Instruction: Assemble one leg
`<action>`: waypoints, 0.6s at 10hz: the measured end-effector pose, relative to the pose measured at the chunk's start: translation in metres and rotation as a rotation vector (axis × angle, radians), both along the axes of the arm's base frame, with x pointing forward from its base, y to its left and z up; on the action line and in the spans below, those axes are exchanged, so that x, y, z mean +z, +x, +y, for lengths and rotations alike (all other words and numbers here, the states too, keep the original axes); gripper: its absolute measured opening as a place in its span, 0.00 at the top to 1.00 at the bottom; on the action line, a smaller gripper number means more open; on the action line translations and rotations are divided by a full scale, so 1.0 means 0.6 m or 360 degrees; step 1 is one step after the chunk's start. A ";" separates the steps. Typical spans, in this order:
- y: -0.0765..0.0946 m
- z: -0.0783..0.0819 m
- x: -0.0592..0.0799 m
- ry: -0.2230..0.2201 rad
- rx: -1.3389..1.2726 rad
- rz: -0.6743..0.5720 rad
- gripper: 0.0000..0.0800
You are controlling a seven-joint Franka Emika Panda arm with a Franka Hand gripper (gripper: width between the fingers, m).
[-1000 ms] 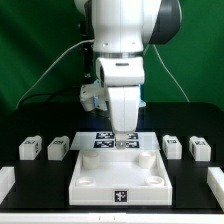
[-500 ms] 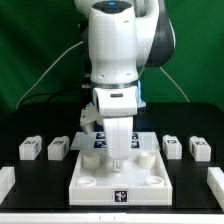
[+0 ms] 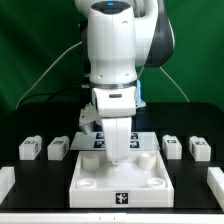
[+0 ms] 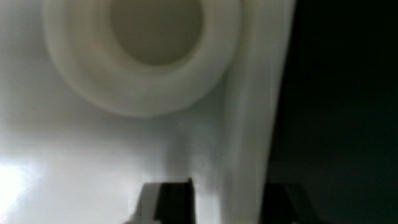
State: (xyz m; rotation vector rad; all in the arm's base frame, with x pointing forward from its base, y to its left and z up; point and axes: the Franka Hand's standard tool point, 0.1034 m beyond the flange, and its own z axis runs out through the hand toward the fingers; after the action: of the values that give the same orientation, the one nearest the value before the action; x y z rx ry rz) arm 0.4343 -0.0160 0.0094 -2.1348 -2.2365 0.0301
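Observation:
Four legs stand in a row on the black table: two at the exterior view's left point(image 3: 28, 149) point(image 3: 58, 148) and two at its right point(image 3: 172, 146) point(image 3: 200, 149). They are small white blocks with tag markers. My gripper point(image 3: 118, 158) is down at the far edge of the large white square panel point(image 3: 120, 185), away from every leg. In the wrist view my gripper point(image 4: 230, 205) straddles the panel's edge wall point(image 4: 231, 120), with a dark finger point(image 4: 169, 203) on each side, only the right one touching it. A round corner hole point(image 4: 151, 35) lies just ahead.
The marker board point(image 3: 142, 141) lies flat just behind the panel. White raised pieces sit at the table's front corners point(image 3: 5, 180) point(image 3: 216, 180). A green backdrop stands behind, and cables hang behind the arm.
One second ago the gripper was higher, over the marker board. It has come down and forward onto the panel's far edge, and has barely moved in the last half second.

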 end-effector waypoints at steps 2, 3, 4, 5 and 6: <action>0.003 0.000 0.001 0.0000 -0.0001 -0.0011 0.93; 0.003 -0.001 0.001 0.0000 -0.0001 -0.0011 0.93; 0.003 -0.001 0.001 0.0000 -0.0001 -0.0011 0.93; 0.003 -0.001 0.001 0.0000 -0.0001 -0.0011 0.93; 0.003 -0.001 0.001 0.0000 -0.0001 -0.0011 0.93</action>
State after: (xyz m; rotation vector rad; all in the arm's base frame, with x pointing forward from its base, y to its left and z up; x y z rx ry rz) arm 0.4359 -0.0163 0.0101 -2.1391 -2.2392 0.0230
